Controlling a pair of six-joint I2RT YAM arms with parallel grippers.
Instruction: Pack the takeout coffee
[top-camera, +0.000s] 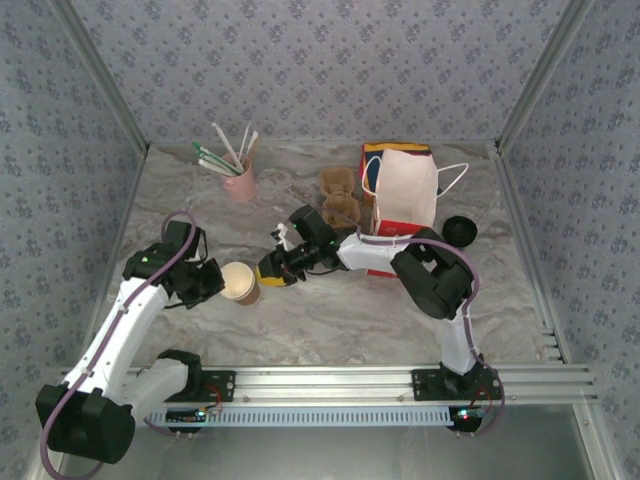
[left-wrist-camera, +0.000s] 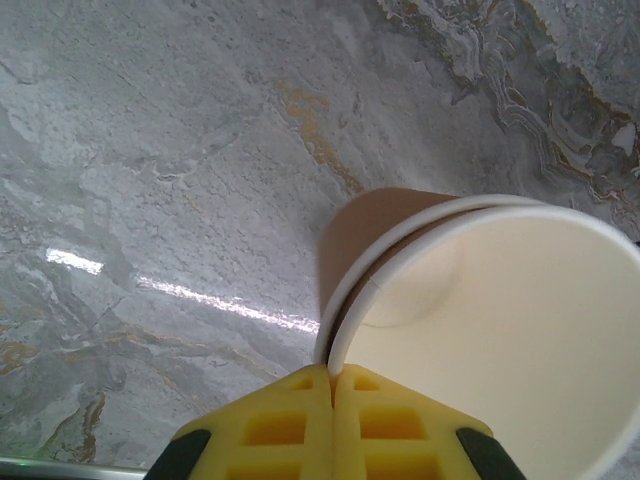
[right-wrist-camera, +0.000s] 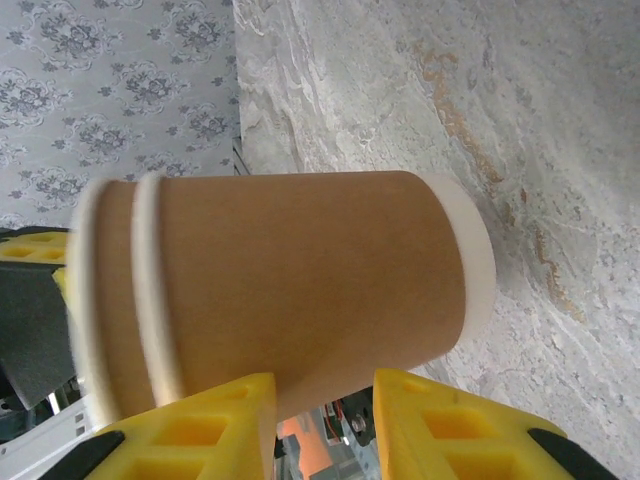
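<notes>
Two lidless tan paper cups (top-camera: 240, 283) with cream-white insides are nested one in the other, tilted just above the table. My left gripper (left-wrist-camera: 332, 372) is shut on the white rim of the inner cup (left-wrist-camera: 500, 330), left of the cups in the top view (top-camera: 215, 283). My right gripper (right-wrist-camera: 322, 385) is open, its yellow fingertips against the brown side of the outer cup (right-wrist-camera: 300, 280), reaching in from the right (top-camera: 270, 270). A round black lid (top-camera: 459, 231) sits right of the bag; I cannot tell whether the takeout coffee's cup is under it.
A white and red paper bag (top-camera: 405, 195) with handles stands at the back right. A brown moulded cup tray (top-camera: 338, 195) lies to its left. A pink cup of straws (top-camera: 240, 180) stands at the back left. Patterned walls close in three sides.
</notes>
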